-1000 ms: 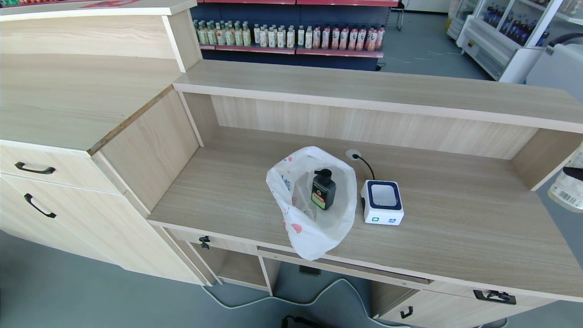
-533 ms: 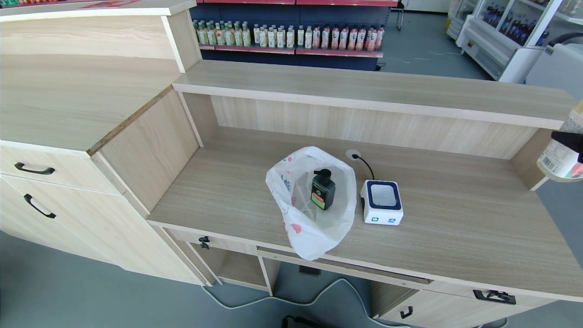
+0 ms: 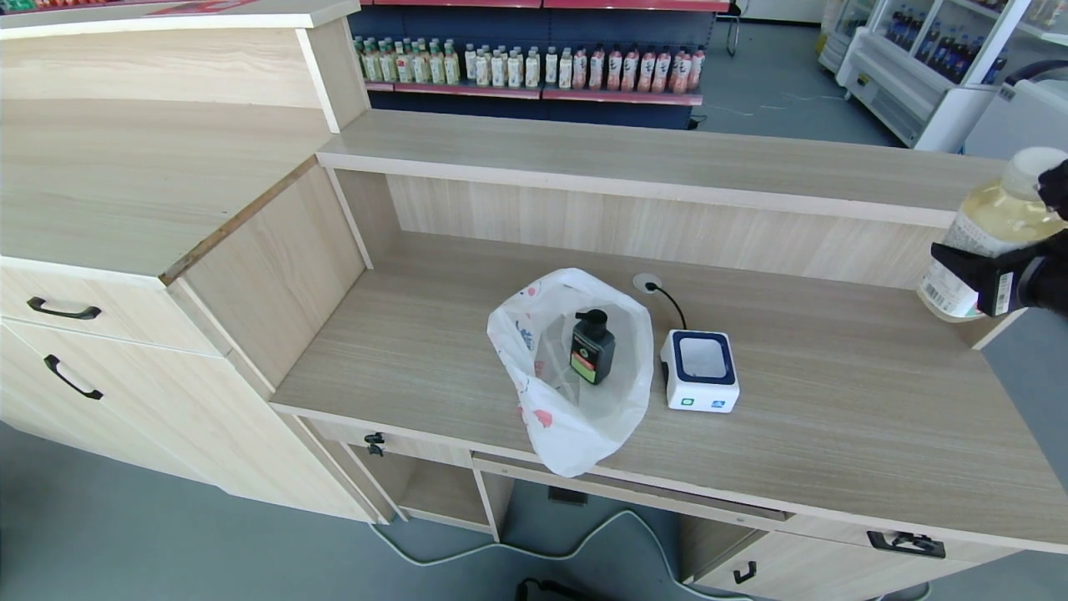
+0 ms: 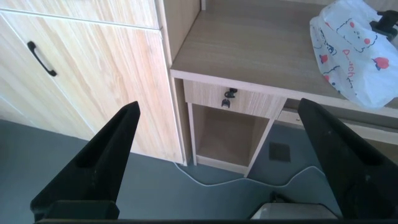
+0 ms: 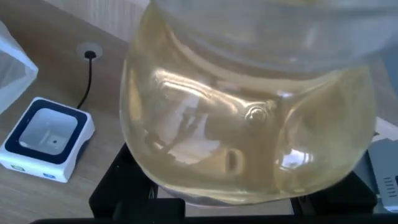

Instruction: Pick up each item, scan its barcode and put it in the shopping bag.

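The right end effector (image 3: pixel 997 280) grasps a bottle (image 3: pixel 989 221) of pale yellow liquid, held nearly upright over the right end of the bench (image 3: pixel 834 401), well apart from the scanner (image 3: pixel 701 370). Just beside the scanner, the shopping bag (image 3: pixel 551 417) holds a black pump bottle (image 3: pixel 592 349). The left end effector (image 4: pixel 217 124) hangs released above the floor.

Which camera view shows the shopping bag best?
The head view: the whole shopping bag stands open on the counter, a dark pump bottle inside it. The left wrist view shows its printed side, hanging over the counter's edge. The right wrist view catches a corner of it.
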Available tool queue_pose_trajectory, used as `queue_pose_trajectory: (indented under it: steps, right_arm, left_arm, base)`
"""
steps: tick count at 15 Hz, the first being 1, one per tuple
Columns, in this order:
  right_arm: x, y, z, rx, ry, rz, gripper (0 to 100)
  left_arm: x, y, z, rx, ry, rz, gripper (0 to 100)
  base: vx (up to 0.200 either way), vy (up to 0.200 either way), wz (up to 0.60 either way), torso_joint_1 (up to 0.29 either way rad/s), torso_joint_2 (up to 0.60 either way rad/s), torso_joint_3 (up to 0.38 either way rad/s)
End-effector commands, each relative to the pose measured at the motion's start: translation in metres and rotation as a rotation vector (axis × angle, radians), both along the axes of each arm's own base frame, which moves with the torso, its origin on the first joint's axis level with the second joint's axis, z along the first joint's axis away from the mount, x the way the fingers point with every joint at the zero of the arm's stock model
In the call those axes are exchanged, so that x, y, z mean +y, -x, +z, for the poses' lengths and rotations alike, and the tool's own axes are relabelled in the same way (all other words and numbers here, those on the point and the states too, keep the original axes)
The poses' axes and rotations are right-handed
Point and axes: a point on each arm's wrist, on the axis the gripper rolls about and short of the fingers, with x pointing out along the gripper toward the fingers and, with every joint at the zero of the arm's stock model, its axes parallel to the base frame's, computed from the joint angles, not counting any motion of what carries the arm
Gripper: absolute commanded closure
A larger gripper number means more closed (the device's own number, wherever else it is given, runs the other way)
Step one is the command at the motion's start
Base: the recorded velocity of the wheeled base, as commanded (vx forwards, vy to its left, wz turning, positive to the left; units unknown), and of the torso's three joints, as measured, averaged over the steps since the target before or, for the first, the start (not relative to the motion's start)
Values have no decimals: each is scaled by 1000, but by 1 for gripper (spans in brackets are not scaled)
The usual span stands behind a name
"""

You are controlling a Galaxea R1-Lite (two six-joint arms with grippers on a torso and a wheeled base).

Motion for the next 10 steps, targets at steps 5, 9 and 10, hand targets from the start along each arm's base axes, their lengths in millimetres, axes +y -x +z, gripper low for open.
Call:
queue_pose_trajectory:
  steps: [5, 9, 10]
  right_arm:
    - [8, -12, -6, -27, 107, 138, 100]
    - [29, -21, -5, -39, 106, 216, 100]
    - [37, -24, -6, -34, 92, 243, 100]
  left_arm:
    - [0, 0, 0, 0, 0, 1, 0]
    - [0, 0, 0, 0, 0, 0, 0]
    - [0, 0, 0, 0, 0, 1, 0]
  base:
    - [0, 0, 360, 2, 1, 0]
    - [0, 0, 600, 5, 4, 5]
    - [0, 0, 600, 2, -7, -7]
